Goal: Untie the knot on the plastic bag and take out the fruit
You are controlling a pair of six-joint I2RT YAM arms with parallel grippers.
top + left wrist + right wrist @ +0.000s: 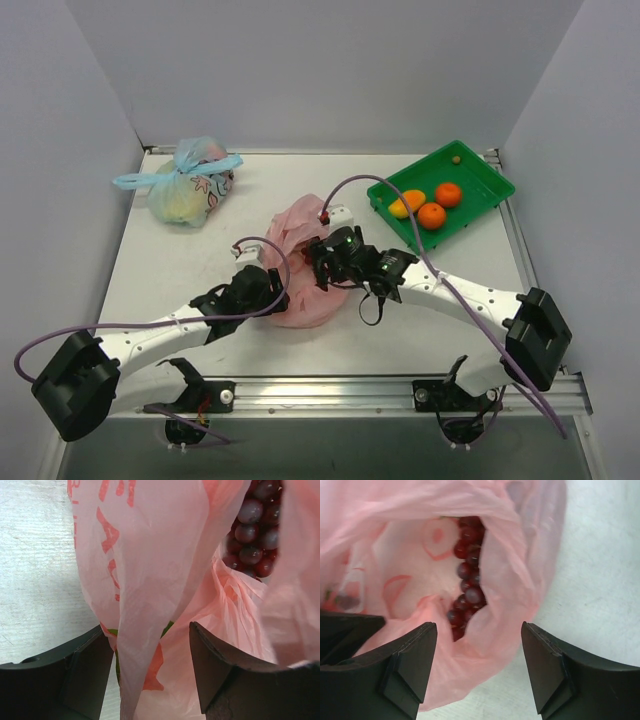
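Note:
The pink plastic bag (298, 240) lies crinkled at the table's middle, its mouth gaping; no knot shows. A dark purple grape bunch (467, 585) lies inside it and also shows in the left wrist view (252, 530). My left gripper (276, 288) is at the bag's near left side; in its wrist view the gripper (147, 635) is open with a fold of the bag (150, 580) hanging between the jaws. My right gripper (318, 262) is open just over the bag's mouth (479, 630), holding nothing. Two oranges (448, 194) and a mango (408, 202) lie in the green tray (490, 180).
A second bag (190, 195) with a light-blue tie (180, 172) and pastel contents sits at the back left. The green tray stands at the back right, with a small round thing (456, 158) in its far corner. Grey walls enclose the table.

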